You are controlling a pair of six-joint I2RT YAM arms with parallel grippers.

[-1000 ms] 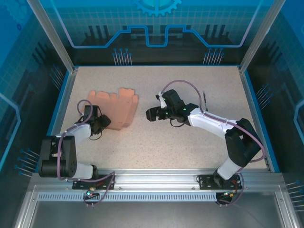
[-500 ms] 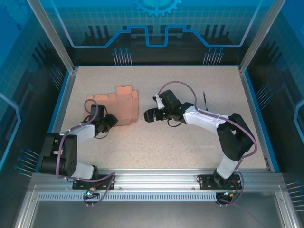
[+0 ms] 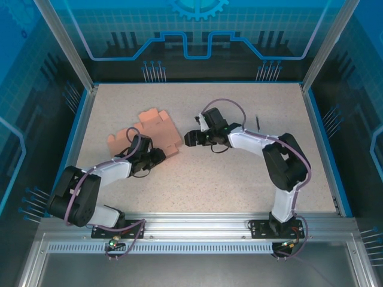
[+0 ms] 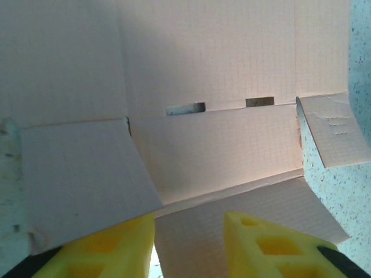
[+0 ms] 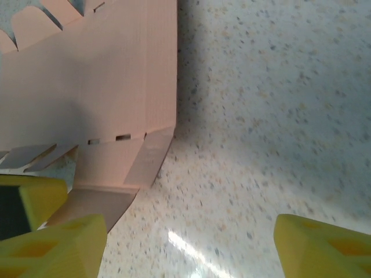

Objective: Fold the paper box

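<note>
The paper box (image 3: 154,128) is a salmon-orange card cut-out, flat and turned at an angle, lying left of the table's middle. In the left wrist view the paper box (image 4: 203,58) shows two slots and creased flaps. My left gripper (image 3: 157,156) is at its near right corner. There the left gripper (image 4: 189,231) stands partly open: one flap lies over the left finger (image 4: 110,249) and another flap runs across the gap. My right gripper (image 3: 188,139) is just right of the card, wide open. In the right wrist view the right gripper (image 5: 188,255) is over bare table, the paper box (image 5: 104,75) to its left.
A thin dark stick (image 3: 258,124) lies on the speckled table (image 3: 239,179) behind the right arm. Metal frame posts and blue walls (image 3: 323,119) close in the table on the left, right and back. Free room lies across the near and right parts.
The card has turned and slid toward the middle. My left gripper has moved right along its near edge. My right gripper has come down a little.
</note>
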